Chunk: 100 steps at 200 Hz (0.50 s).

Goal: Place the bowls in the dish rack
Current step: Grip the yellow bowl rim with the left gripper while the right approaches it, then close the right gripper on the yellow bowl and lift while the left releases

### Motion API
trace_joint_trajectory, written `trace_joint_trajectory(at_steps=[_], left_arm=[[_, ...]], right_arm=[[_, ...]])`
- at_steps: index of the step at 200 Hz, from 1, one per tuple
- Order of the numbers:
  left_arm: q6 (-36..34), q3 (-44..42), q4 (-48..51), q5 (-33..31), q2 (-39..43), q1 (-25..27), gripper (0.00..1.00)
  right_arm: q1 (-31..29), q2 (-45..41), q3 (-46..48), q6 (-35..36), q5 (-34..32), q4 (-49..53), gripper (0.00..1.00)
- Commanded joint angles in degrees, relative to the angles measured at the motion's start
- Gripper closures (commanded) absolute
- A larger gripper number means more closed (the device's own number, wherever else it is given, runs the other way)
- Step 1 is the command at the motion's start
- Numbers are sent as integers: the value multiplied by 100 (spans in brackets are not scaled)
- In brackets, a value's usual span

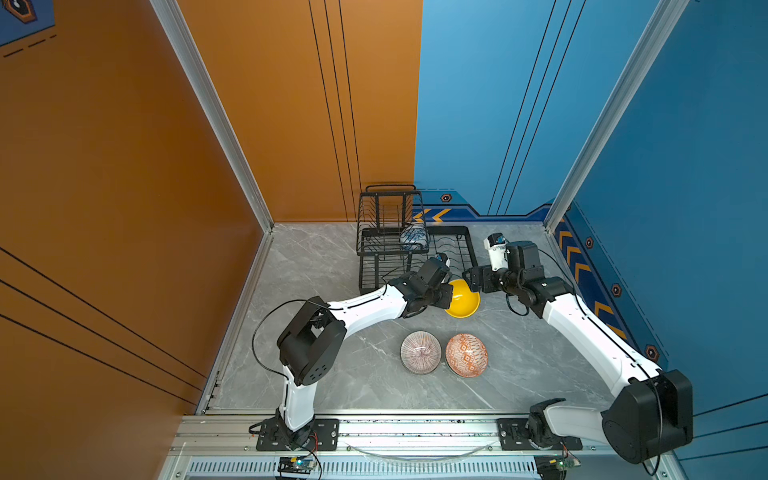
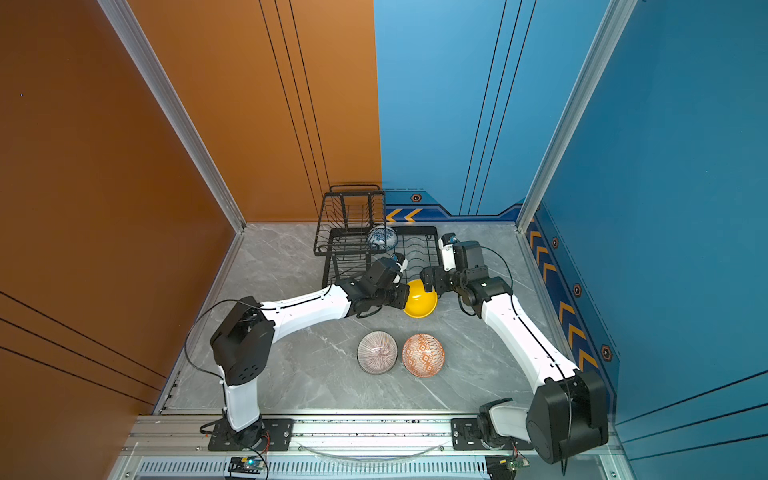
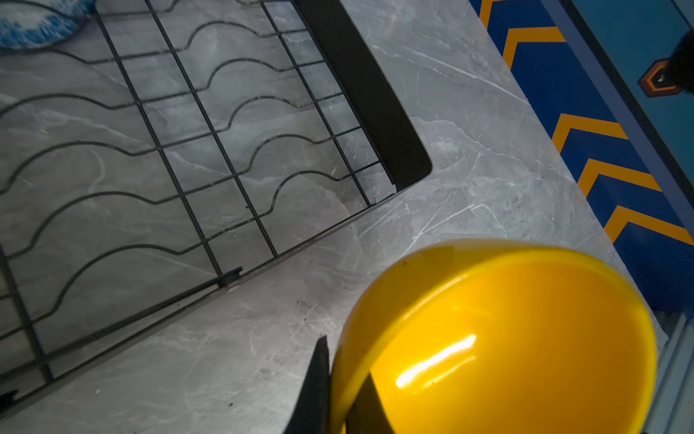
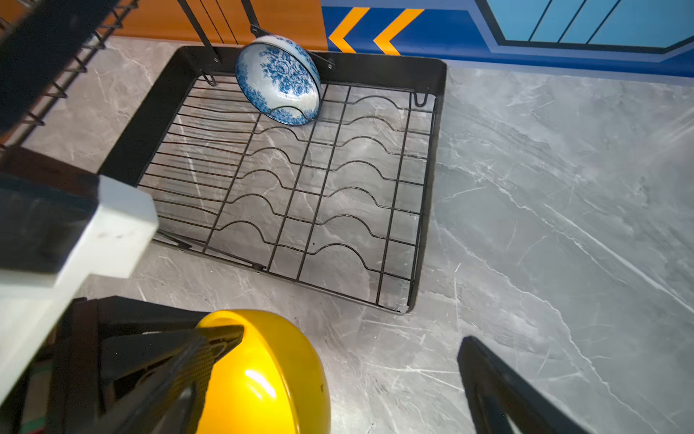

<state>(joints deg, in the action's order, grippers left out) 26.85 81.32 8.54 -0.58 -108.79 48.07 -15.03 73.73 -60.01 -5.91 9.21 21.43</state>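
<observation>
The yellow bowl (image 1: 463, 300) is tipped on its side in a top view. Our left gripper (image 1: 448, 293) pinches its rim, and the dish rack (image 1: 461, 232) sits just past that gripper. Our right gripper (image 1: 471, 281) is spread wide on the bowl's other side.

In the left wrist view the fingers (image 3: 319, 379) squeeze the rim, one inside and one outside. We should hold the bowl tipped and slide it gently between the wires.

In the right wrist view the blue flower bowl (image 4: 279, 77) stands in the rack, far ahead of the gripper. We can read no words or labels.
</observation>
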Motion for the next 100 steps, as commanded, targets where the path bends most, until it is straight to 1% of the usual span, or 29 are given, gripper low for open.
trace_joint_trajectory(at_steps=[1,36,100], left_arm=[[-288,66,-158,-384,405,36,100],[-424,89,-209,-552,550,1,100],[-696,251,-366,-707,698,40,100]], right_arm=[[17,-253,-24,-151,358,-65,0],[-4,-402,-121,-167,462,120,0],[-54,-459,7,-228,515,204,0]])
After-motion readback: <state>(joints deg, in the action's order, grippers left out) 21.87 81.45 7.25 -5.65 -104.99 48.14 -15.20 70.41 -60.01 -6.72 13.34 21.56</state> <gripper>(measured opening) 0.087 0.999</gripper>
